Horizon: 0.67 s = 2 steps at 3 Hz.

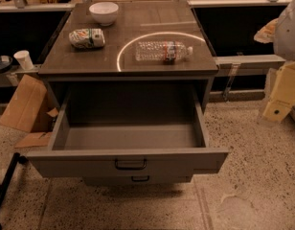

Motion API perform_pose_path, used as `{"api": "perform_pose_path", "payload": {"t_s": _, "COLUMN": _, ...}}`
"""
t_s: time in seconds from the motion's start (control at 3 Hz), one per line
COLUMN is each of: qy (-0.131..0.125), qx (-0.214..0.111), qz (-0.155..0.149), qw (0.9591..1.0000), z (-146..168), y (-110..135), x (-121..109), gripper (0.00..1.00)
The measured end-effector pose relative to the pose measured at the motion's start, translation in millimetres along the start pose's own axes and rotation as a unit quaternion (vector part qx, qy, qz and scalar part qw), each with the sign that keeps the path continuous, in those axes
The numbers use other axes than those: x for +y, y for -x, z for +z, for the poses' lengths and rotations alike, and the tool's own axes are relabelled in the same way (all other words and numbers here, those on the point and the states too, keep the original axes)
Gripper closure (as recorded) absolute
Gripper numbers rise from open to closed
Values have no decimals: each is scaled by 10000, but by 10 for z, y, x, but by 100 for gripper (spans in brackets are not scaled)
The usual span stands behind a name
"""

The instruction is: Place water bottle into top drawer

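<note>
The water bottle [163, 51] lies on its side on the cabinet top, its white cap pointing right, with a red-and-dark label band near the cap end. The top drawer [130, 163] is pulled wide open below it, and its inside is bare. Its dark bar handle sits at the centre of the front panel. My gripper [280, 96] hangs at the right edge of the view, beside the cabinet and well to the right of the bottle, holding nothing.
A green-and-white can and a white bowl [104, 12] sit on the cabinet top [90, 59] to the left. A narrower drawer front [138, 179] shows below the open drawer. Cardboard [24, 104] and a paper cup [24, 59] stand at the left.
</note>
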<state>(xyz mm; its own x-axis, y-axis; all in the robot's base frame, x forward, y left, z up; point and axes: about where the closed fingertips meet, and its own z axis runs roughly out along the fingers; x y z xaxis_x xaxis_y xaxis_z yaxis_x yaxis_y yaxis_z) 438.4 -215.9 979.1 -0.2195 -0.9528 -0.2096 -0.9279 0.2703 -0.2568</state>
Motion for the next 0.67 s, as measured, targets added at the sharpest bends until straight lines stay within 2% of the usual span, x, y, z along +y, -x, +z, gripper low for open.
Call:
{"api": "perform_pose_path", "payload": {"t_s": 0.33, "qy": -1, "qx": -2, "qz": -2, "qw": 10000, "z": 1, "y": 1, "x": -2, "gripper": 0}}
{"api": "perform_pose_path", "payload": {"t_s": 0.67, "qy": -78, "qx": -214, "qz": -242, "qw": 9994, "z": 119, "y": 167, "x": -221, "gripper": 0}}
